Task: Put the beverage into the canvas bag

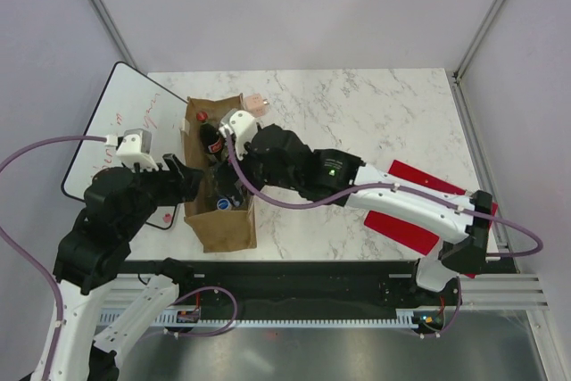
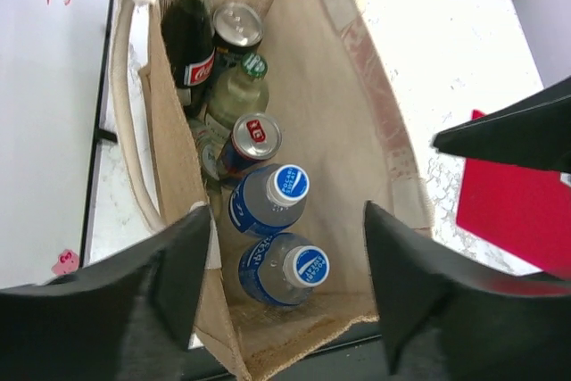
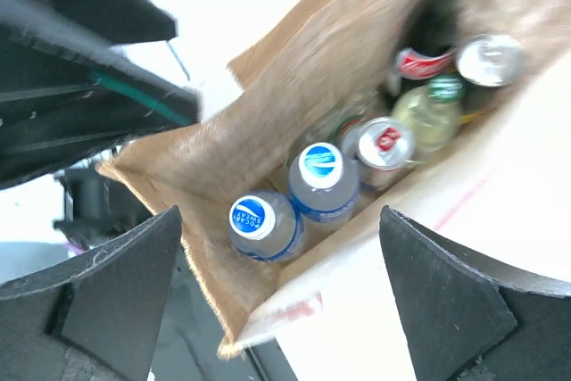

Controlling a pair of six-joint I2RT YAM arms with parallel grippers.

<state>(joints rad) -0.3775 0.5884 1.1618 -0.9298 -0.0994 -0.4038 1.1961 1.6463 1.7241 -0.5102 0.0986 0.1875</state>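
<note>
Spread wide and empty, the left pincer (image 2: 285, 213) is seen at the left of the top view, its fingers set over the near end of the canvas bag (image 1: 227, 229). Whether a finger touches the bag wall cannot be told. The bag stands upright on the left part of the marble table (image 1: 375, 122), just beside a white board (image 1: 116, 122).

Seven drinks are counted inside it, in a loose row along its left wall. From the far end these are a cola bottle (image 2: 189, 33), a silver-topped can (image 2: 237, 24), a green-capped bottle (image 2: 236, 91), a red-topped can (image 2: 252, 140), a greenish glass bottle beside it and two blue-capped bottles (image 2: 268, 198). Room is left along the right wall. No drink is seen outside the bag.

Above the bag's middle, the right pincer (image 3: 281, 216) is also spread and nothing is held in it. Further right a red sheet (image 2: 508, 202) lies flat.

The full bottles are judged rather heavy and smooth, so slipping is possible. A hold across the body, under the shoulder, would be safest. Cans may be dented by hard pressing. The bag wall is judged stiff enough to stand, but it would yield when pushed.
</note>
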